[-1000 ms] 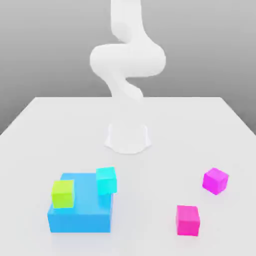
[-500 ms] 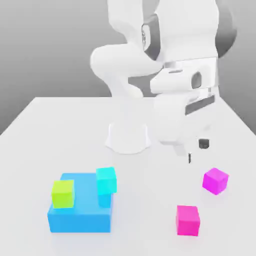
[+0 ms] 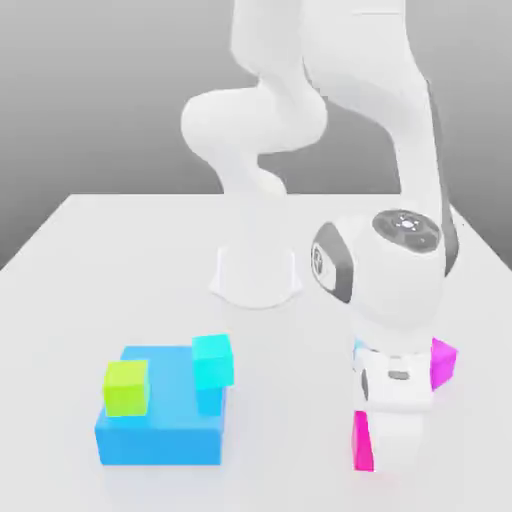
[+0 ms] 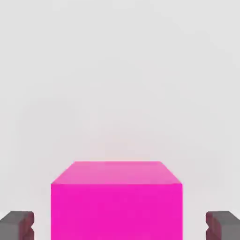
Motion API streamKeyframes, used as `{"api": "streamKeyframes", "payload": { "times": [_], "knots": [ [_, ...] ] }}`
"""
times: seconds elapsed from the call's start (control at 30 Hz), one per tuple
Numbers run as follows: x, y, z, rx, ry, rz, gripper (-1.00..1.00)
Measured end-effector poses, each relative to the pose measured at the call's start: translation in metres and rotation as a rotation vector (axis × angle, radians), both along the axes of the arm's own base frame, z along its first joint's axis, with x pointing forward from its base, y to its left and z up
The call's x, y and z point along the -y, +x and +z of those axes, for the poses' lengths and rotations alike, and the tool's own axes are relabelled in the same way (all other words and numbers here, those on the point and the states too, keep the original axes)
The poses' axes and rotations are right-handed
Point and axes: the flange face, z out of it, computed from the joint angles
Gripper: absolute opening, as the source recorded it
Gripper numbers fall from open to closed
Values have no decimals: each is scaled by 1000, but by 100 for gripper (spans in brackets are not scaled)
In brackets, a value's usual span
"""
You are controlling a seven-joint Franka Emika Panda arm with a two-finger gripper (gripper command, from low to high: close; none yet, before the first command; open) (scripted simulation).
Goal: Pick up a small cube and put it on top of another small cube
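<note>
Two pink-toned cubes: hot-pink cube (image 4: 116, 201) between spread pincer (image 4: 120, 226) fingers (image 4: 17, 225), gaps either side; magenta cube (image 3: 444, 359) close behind.

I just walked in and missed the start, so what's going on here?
The robot arm has lowered its gripper over the hot-pink cube on the white table. In the hand view the cube sits between the fingers with gaps on both sides, so it isn't gripped yet. The lime-green cube waits on the blue block, beside a cyan cube.
</note>
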Motion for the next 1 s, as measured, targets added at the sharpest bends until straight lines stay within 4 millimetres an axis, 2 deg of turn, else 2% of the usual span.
{"api": "streamKeyframes", "payload": {
  "times": [0.13, 0.17, 0.33, 0.37, 0.43, 0.53, 0.57, 0.67, 0.77, 0.83, 0.97, 1.0],
  "knots": [
    [0, 0, -3, -2, -1, 0, -100],
    [0, 0, 1, -2, -1, 0, -100],
    [0, 0, 51, -1, -1, 1, -100],
    [8, 3, 62, 0, -2, -25, -100],
    [48, 15, 84, 8, -11, -154, -100],
    [141, 25, 115, 15, -18, -429, -100],
    [171, 23, 125, 16, -19, -520, -100],
    [227, 12, 151, 14, -16, -717, -100],
    [289, -13, 174, 4, -5, -936, -100],
    [307, -21, 167, -2, 5, -1002, -100],
    [312, -24, 126, -3, 6, -1024, -100],
    [313, -25, 118, -2, 3, -1026, 100]
  ]
}}
